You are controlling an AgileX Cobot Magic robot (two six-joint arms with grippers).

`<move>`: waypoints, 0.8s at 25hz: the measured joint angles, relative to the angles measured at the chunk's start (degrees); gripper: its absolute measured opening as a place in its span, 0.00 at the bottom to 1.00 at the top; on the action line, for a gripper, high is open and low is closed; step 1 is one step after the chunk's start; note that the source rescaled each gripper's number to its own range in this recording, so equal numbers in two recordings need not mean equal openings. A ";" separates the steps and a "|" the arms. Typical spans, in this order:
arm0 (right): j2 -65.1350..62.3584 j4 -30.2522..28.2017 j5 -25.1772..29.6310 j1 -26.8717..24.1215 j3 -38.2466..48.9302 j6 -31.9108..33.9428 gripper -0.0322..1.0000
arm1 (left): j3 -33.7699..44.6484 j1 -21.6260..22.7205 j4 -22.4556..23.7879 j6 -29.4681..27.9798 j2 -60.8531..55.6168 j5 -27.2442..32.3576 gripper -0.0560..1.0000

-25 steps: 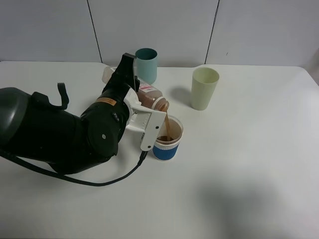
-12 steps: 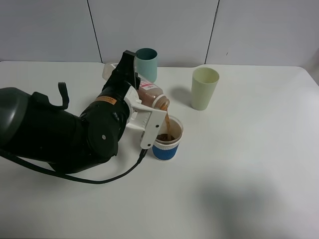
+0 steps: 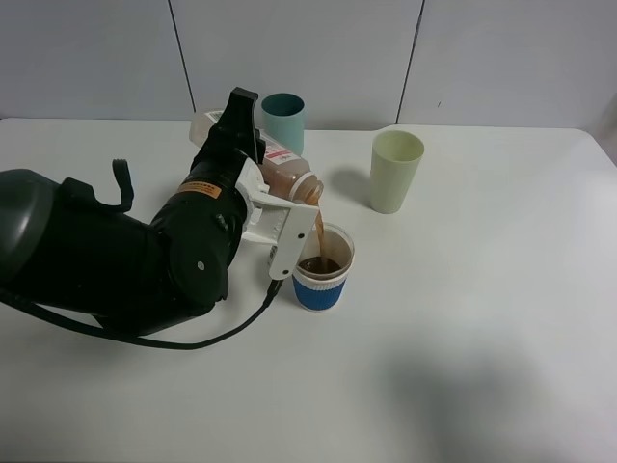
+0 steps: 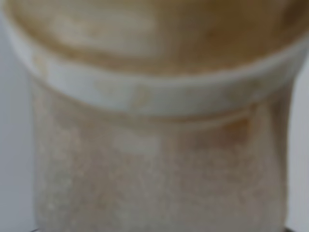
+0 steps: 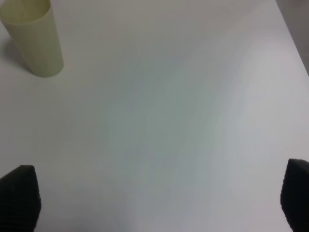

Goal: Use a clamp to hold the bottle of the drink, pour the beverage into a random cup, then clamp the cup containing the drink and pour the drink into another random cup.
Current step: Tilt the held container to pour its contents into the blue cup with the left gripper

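High camera: the left tool (image 3: 273,220) pinches the pink-labelled bottle (image 3: 289,179), which is tipped neck-down above the blue-sleeved cup (image 3: 321,285) on the white counter (image 3: 482,318). Brown liquid (image 3: 318,231) streams into the cup. The pale green cup (image 3: 395,172) stands apart to the right.

Left wrist: the blurred bottle (image 4: 154,159) fills the view.

Right wrist: the right tool (image 5: 157,198) is spread wide over the counter.
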 joint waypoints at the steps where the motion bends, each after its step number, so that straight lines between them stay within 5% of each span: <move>1: 0.00 0.00 0.00 0.00 0.00 0.00 1.00 | 0.00 0.00 0.00 0.00 0.00 0.00 0.10; 20: 0.00 0.00 0.00 0.00 0.00 0.00 1.00 | 0.00 0.00 0.07 1.14 0.00 -0.47 0.10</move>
